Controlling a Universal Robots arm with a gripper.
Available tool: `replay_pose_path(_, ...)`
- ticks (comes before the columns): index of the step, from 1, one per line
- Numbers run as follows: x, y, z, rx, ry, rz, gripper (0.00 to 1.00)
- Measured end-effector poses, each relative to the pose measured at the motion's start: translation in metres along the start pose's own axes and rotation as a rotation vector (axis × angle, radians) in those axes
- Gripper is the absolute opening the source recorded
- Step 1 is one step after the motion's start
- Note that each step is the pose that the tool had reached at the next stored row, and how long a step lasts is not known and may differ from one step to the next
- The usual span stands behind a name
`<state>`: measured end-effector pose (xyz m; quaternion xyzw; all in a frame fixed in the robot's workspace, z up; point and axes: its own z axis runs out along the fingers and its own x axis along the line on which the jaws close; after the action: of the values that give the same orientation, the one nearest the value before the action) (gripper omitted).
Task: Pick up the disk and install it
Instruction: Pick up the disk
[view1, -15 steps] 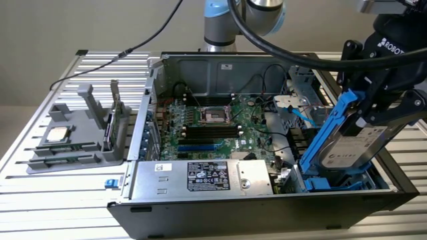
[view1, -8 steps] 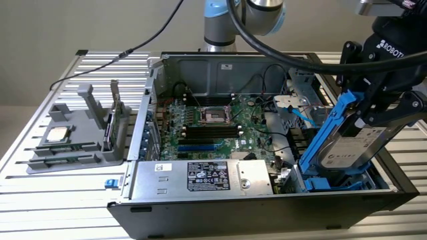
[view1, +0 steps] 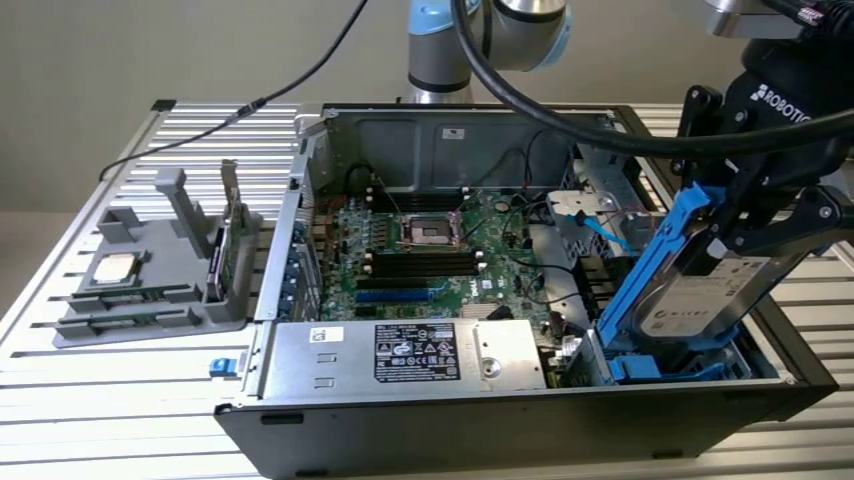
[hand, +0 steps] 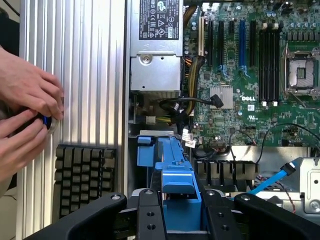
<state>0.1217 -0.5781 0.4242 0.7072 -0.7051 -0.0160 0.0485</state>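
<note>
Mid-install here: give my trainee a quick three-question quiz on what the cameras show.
1. True or false: the pincer holds the disk.
2. Where does the chip sit? A) on the grey tray B) in the motherboard socket C) on the power supply
3. Fill in: the disk's carrier is coloured ____.
Key: 1 true; 2 A; 3 blue.
</note>
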Motion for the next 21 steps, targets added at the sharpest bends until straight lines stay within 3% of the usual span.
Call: replay_pose_path(21, -0.0003, -0.0009, 0.0057, -0.0006, -0.0053, 0.021, 0.33)
